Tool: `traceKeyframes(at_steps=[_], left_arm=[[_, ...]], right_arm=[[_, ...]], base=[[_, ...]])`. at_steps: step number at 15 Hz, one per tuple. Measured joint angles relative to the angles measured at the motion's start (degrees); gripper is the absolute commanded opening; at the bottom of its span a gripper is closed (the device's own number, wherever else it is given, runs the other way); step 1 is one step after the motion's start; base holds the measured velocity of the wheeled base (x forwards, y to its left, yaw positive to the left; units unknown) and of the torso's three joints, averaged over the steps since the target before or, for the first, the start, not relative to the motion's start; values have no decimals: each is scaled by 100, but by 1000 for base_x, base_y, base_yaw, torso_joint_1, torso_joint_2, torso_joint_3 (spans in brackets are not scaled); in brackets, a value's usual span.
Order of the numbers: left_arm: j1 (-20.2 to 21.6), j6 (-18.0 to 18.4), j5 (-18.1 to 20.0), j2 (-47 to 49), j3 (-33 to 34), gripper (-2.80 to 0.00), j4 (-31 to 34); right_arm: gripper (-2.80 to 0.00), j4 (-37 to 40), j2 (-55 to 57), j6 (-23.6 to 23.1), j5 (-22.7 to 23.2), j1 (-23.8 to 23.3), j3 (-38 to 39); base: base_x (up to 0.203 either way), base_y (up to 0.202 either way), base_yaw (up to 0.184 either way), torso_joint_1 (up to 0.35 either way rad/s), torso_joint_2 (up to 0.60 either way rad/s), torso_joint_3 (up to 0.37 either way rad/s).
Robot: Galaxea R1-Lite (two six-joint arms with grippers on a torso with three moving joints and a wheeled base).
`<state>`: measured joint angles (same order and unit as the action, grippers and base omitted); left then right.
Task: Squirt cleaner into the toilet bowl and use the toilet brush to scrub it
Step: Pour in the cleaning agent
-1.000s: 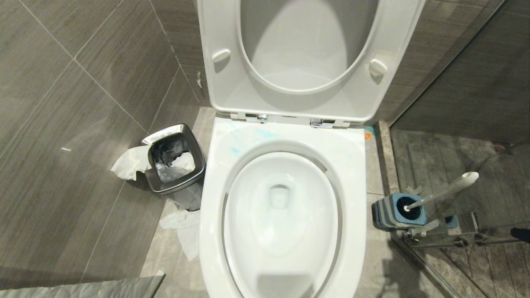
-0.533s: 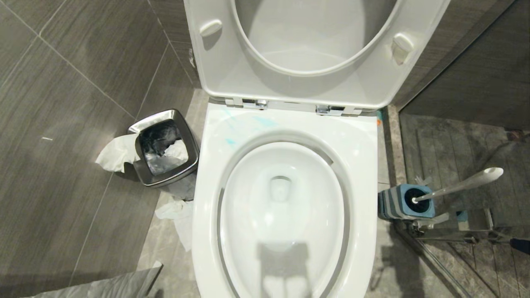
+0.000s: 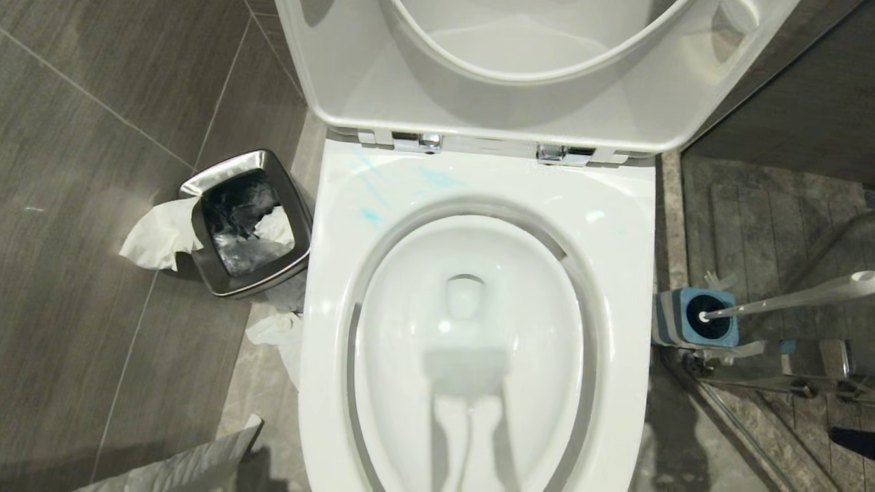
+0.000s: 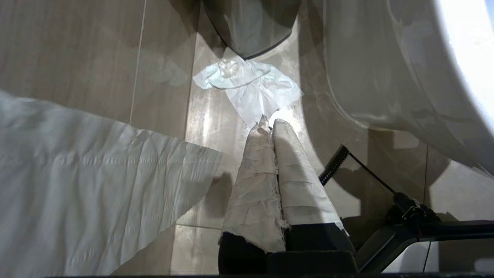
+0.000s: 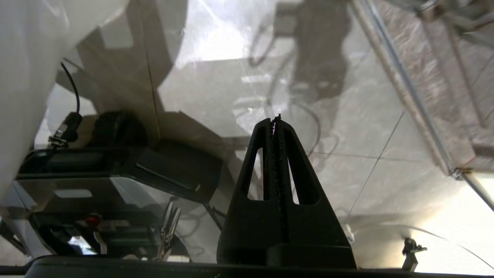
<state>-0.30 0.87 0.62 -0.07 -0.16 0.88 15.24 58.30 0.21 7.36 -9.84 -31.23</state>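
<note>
**Cleaner down, brush not yet picked up**

Pale blue cleaner [image 3: 369, 216] is seen on the toilet bowl [image 3: 615, 225] rim, back-left. Toilet brush [image 3: 786, 301] sits in its base on the floor, right of bowl. Left gripper [image 4: 269, 125] and right gripper [image 5: 274, 120] hang low w/ fingers clenched, empty. Next: right fingers must be released, handle grasped.

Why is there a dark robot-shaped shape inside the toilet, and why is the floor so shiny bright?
Head view: that grey shape in the toilet bowl is a shadow or reflection on glossy porcelain; I cannot tell which. Right wrist view: the polished floor glares around the shut right gripper. Left wrist view: the floor by the left gripper glares too.
</note>
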Motion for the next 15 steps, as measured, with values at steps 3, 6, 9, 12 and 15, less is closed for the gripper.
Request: traceKeyframes(at_steps=[3, 6, 9, 12, 15], left_arm=[[0, -1, 0, 0, -2, -280, -3], [0, -29, 0, 0, 0, -280, -11], [0, -27, 0, 0, 5, -280, -13], [0, -26, -2, 0, 4, -280, -12], [0, -25, -2, 0, 5, -280, -11]], right_arm=[[-280, -279, 5, -7, 69, 0, 155], [-280, -721, 118, -29, 159, 0, 424], [-280, -1566, 525, -152, 462, 0, 764], [-280, -3169, 1402, -174, 509, 0, 1127], [-280, -5427, 2715, -189, 512, -3, 1424]], base=[[0, 0, 0, 2, 3, -195], [0, 0, 0, 3, 5, -88], [0, 0, 0, 0, 0, 0], [0, 0, 0, 0, 0, 0], [0, 0, 0, 0, 0, 0]])
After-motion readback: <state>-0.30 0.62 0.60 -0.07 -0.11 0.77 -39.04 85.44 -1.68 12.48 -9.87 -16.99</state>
